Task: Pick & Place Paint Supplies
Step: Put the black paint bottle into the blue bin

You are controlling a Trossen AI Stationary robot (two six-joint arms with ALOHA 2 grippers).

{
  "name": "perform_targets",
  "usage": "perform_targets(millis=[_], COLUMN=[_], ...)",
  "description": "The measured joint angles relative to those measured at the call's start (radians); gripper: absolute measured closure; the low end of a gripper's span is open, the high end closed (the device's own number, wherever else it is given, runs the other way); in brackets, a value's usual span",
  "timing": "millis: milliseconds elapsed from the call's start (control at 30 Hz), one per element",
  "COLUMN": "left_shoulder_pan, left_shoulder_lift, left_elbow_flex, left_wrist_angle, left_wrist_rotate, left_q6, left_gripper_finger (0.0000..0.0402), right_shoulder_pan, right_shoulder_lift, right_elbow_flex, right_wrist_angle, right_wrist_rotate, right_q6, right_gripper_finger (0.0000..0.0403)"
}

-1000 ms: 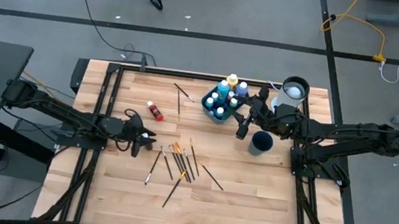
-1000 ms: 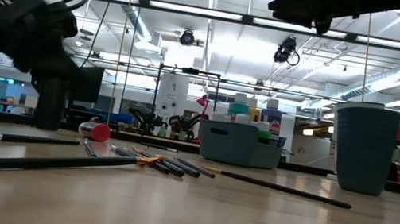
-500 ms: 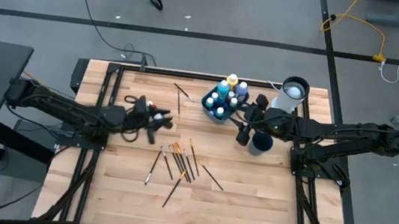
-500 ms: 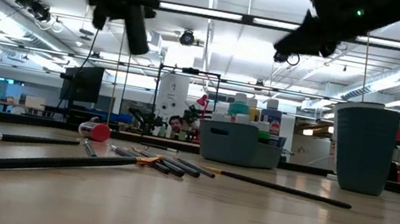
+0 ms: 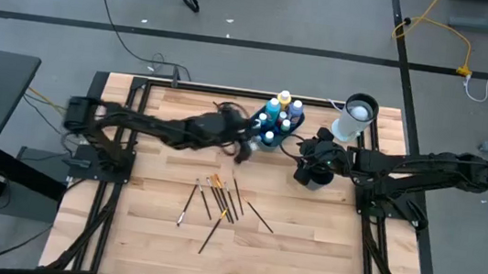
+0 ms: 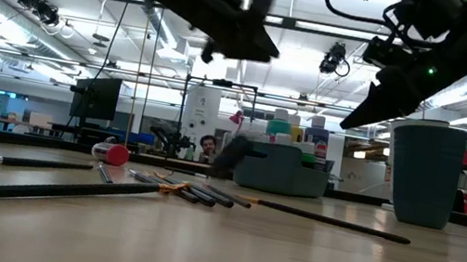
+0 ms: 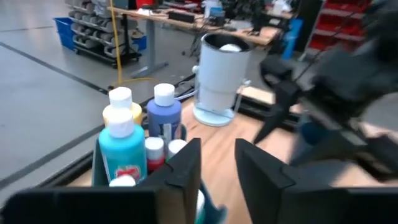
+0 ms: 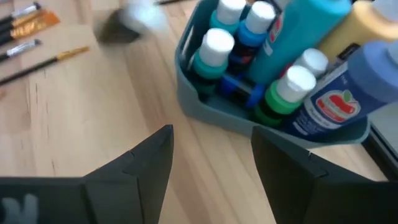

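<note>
Showing red apple labels (wording unreadable), bottles (image 8: 292, 87) face the right gripper (image 8: 211, 155), jaws released.

Upright paint bottles (image 5: 276, 118) in blue bin (image 5: 255, 129); brushes (image 5: 221, 197) scattered nearby

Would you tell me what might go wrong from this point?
The left gripper and right gripper both hang close to the bottle bin, so the arms may collide.
The left gripper sits low beside the bin and might shove it or topple bottles.
The right gripper is over the blue cup and might tip it.
</note>
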Motion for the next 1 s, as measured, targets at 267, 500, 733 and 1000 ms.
perform_targets(millis=[267, 500, 733, 1000], left_shoulder_pan=[0.037, 0.032, 0.009, -0.027], left_shoulder_lift=[0.134, 0.129, 0.129, 0.128], left_elbow_flex=[0.127, 0.127, 0.127, 0.127], left_wrist_angle=[-0.093, -0.197, -0.305, -0.412], left_wrist_rotate=[0.121, 0.227, 0.332, 0.325], left_q6=[0.016, 0.027, 0.136, 0.196], left_gripper_finger=[0.0393, 0.0364, 0.0324, 0.0259], right_shoulder_pan=[-0.012, -0.011, -0.008, 0.077], right_shoulder_lift=[0.000, 0.000, 0.000, 0.123], right_elbow_flex=[0.000, 0.000, 0.000, 0.006], right_wrist_angle=[0.055, 0.101, 0.145, 0.298], right_wrist_rotate=[-0.025, -0.119, -0.313, -0.308], right_q6=[0.006, -0.002, -0.041, -0.082], right_gripper_finger=[0.0184, 0.0184, 0.0184, 0.0184])
